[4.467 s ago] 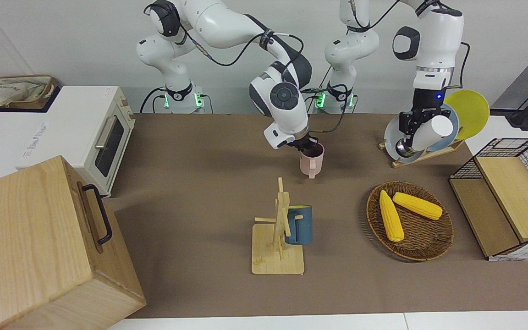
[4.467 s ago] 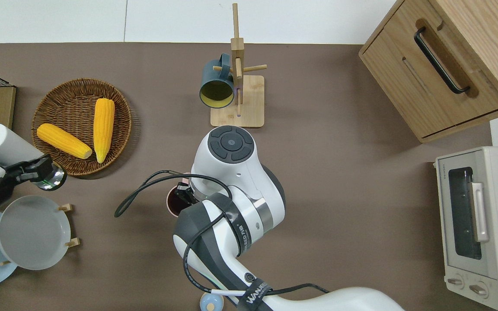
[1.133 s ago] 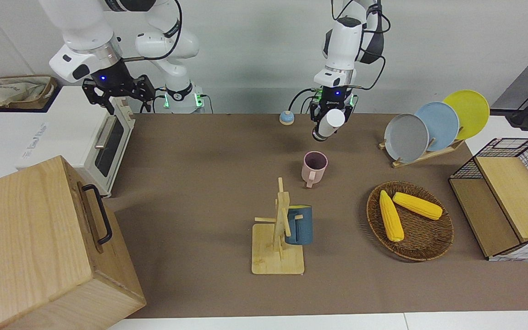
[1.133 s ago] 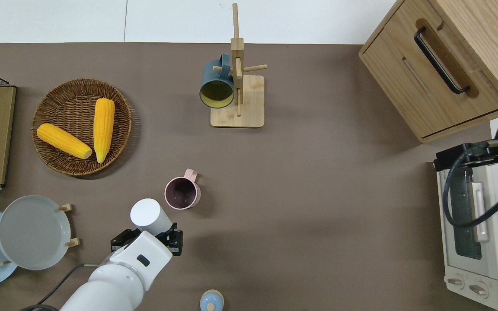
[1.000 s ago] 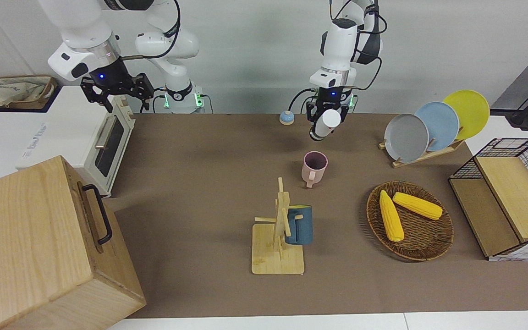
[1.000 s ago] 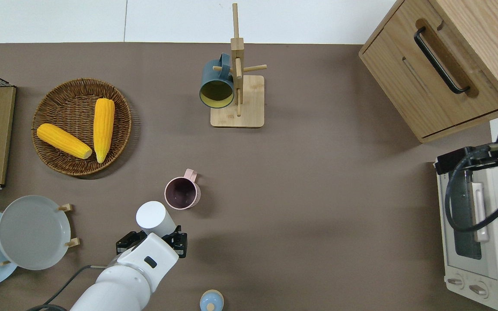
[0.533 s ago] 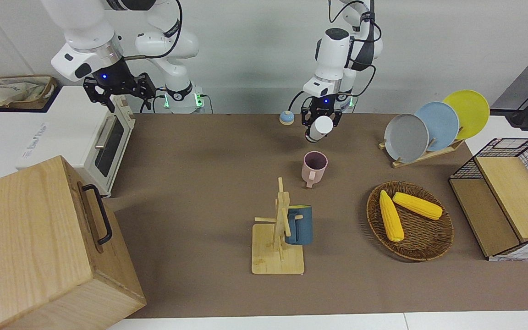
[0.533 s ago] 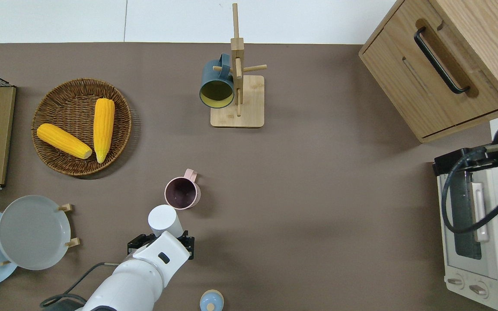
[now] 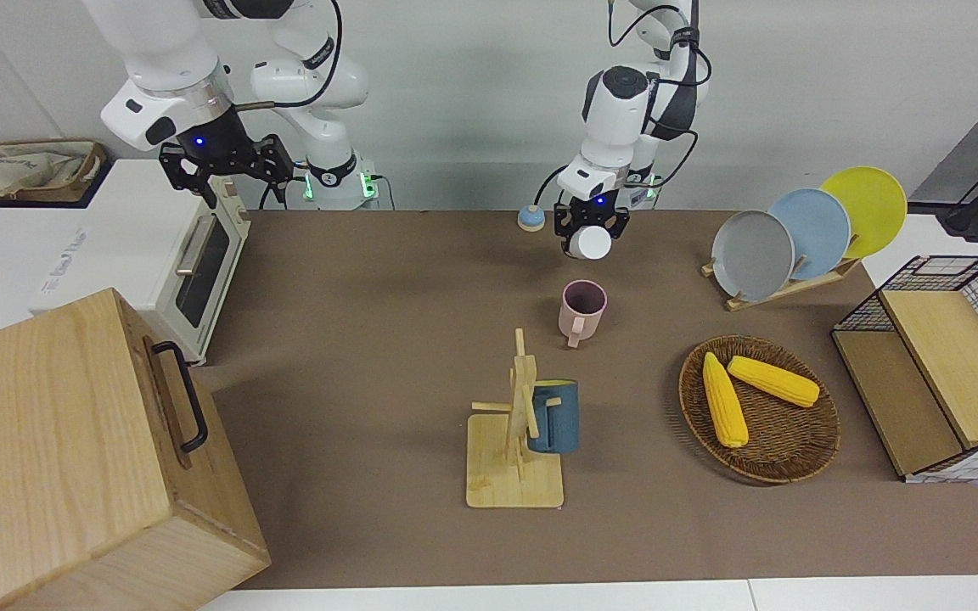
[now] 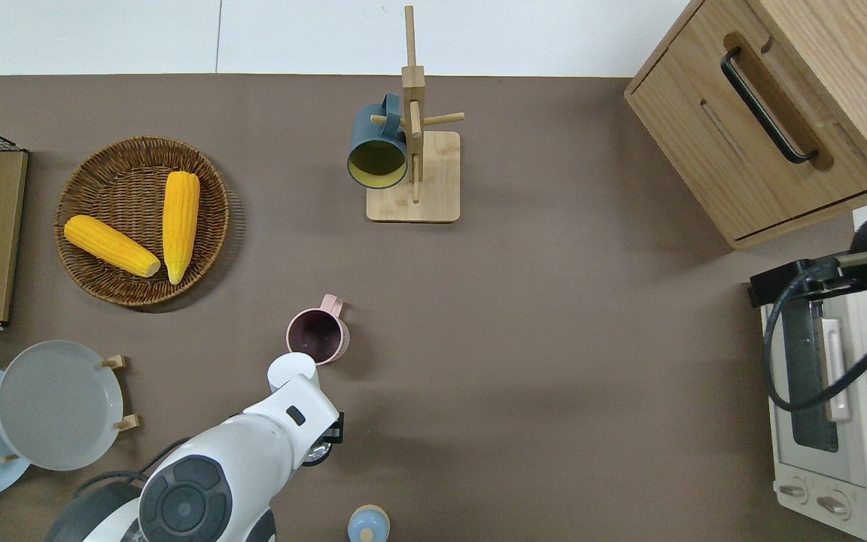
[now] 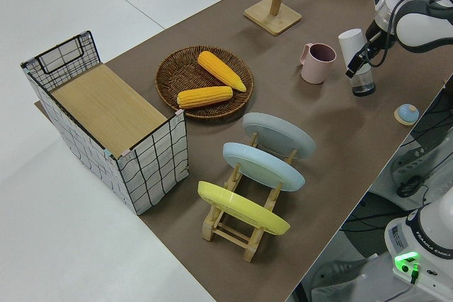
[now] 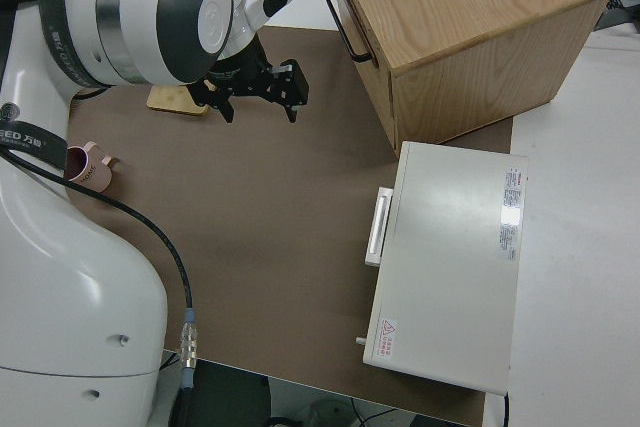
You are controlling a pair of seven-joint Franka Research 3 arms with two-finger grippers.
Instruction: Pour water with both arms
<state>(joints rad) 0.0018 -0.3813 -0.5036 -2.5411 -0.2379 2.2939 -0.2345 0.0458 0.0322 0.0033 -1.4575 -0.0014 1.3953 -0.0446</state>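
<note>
My left gripper is shut on a white bottle with a shiny base. It holds the bottle nearly upright, just nearer to the robots than the pink mug. In the left side view the bottle stands beside the mug, its base low by the table. The mug is upright and looks empty. No water shows. My right gripper is open and empty, up in the air over the toaster oven.
A small blue cap lies close to the left arm's base. A mug tree with a dark blue mug, a basket of corn, a plate rack, a wire crate and a wooden cabinet stand around.
The left arm has carried the white bottle toward the pink mug and turned it more upright. The right gripper has moved from the pink mug up over the toaster oven.
</note>
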